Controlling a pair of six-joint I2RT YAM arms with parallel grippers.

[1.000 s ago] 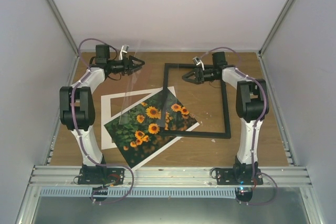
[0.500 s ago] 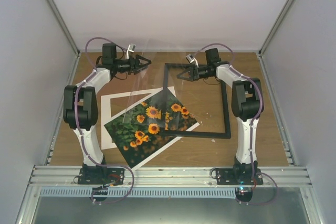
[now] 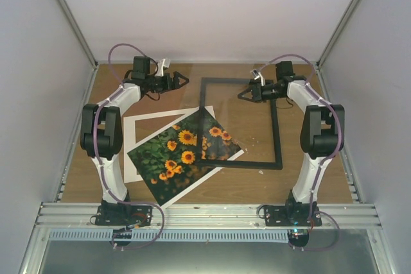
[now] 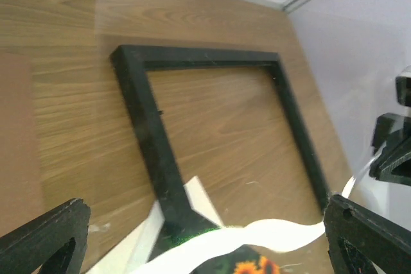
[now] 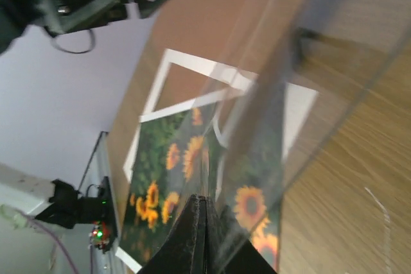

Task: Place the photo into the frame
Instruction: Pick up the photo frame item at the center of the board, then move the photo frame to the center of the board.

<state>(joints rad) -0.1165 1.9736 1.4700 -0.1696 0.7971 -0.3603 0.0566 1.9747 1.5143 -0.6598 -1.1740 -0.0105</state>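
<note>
**Photo flat on the bench, not in the frame**

I see the paper photo of orange sunflowers (image 3: 183,155) lying flat near the middle of the brown wooden bench (image 3: 340,178), turned at a slant. Its left part lies over the plain white card mat with a window cut in it (image 3: 138,126). Its right corner crosses the near left corner of the thin black picture frame (image 3: 277,133). I cannot tell which of the two is on top there. The frame lies flat on the far right part of the bench.

My left gripper (image 3: 184,81) is by the far edge, left of the frame. Its fingers are wide apart and hold nothing.

My right gripper (image 3: 241,96) is over the frame's far side. Its fingers (image 5: 200,213) are pressed together, and they seem to pinch the edge of the clear see-through sheet (image 5: 276,94), which slants down over the photo.
</note>
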